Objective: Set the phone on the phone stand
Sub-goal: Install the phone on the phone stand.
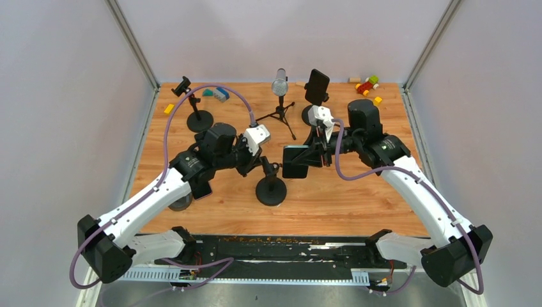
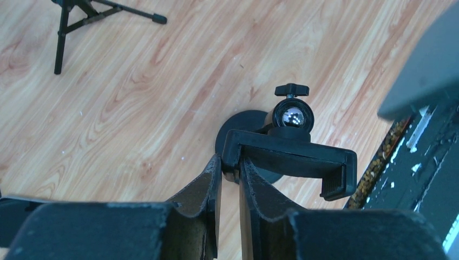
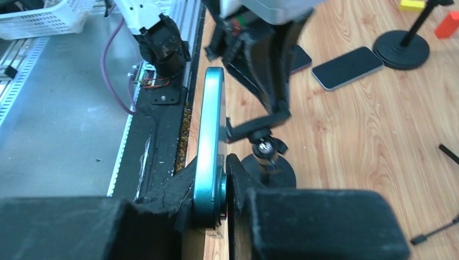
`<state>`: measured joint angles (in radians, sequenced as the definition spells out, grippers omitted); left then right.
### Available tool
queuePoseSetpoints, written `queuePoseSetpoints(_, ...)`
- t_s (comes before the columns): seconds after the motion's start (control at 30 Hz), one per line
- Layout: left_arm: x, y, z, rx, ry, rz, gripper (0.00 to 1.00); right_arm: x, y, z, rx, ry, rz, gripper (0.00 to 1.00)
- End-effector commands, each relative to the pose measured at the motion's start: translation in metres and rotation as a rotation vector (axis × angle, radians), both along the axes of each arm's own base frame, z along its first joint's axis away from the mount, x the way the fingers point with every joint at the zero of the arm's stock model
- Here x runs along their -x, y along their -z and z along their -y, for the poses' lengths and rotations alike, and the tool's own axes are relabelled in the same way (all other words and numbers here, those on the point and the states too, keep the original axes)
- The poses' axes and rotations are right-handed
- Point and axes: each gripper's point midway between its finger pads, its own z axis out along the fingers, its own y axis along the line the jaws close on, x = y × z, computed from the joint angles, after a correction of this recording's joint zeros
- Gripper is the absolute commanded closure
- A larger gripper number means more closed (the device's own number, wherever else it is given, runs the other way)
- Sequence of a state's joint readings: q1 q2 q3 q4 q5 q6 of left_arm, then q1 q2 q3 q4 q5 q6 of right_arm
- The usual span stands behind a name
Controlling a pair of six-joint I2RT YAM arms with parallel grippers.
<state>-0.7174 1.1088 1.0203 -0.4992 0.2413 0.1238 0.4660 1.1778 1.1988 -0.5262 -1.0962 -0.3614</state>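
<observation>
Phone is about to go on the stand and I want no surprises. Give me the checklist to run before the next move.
1. Right gripper shut on the phone: ok.
2. Left gripper pinching the end of the cradle: ok.
3. Cradle empty: ok.
4. Base of the phone stand flat on the table: ok.
5. Phone lined up with the cradle: cannot tell.
6. Cradle wide enough for the phone: cannot tell.

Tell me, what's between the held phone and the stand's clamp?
Nothing solid: in the right wrist view only a narrow strip of bare table shows between the phone and the clamp.
</observation>
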Motion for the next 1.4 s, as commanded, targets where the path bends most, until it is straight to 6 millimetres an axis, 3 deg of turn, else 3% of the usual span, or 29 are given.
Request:
queuePoseSetpoints(0.0,-0.011,-0.022,0.025,0.116,0.017,0.012,1.0,0.017,-0.035,-0.015,-0.097,-0.124,0.131,1.0)
queuePoseSetpoints(0.33,-0.01,-0.013,0.033,0.126,0.039,-0.026,1.0,0.043,-0.033,-0.053,-0.135,-0.269,0.182,1.0)
queuePoseSetpoints(0.77,-0.004,-0.01,0.032,0.124,0.075,-0.026,1.0,0.032,-0.025,-0.107,-0.137,-0.376,0.178,1.0)
queuePoseSetpoints(1.03,0.003,-0.01,0.032,0.136,0.098,-0.044,1.0,0.02,-0.014,-0.118,-0.126,-0.377,0.195,1.0)
queuePoseSetpoints(1.37,0.01,-0.013,0.03,0.154,0.118,-0.046,1.0,0.007,0.004,-0.118,-0.087,-0.319,0.211,1.0)
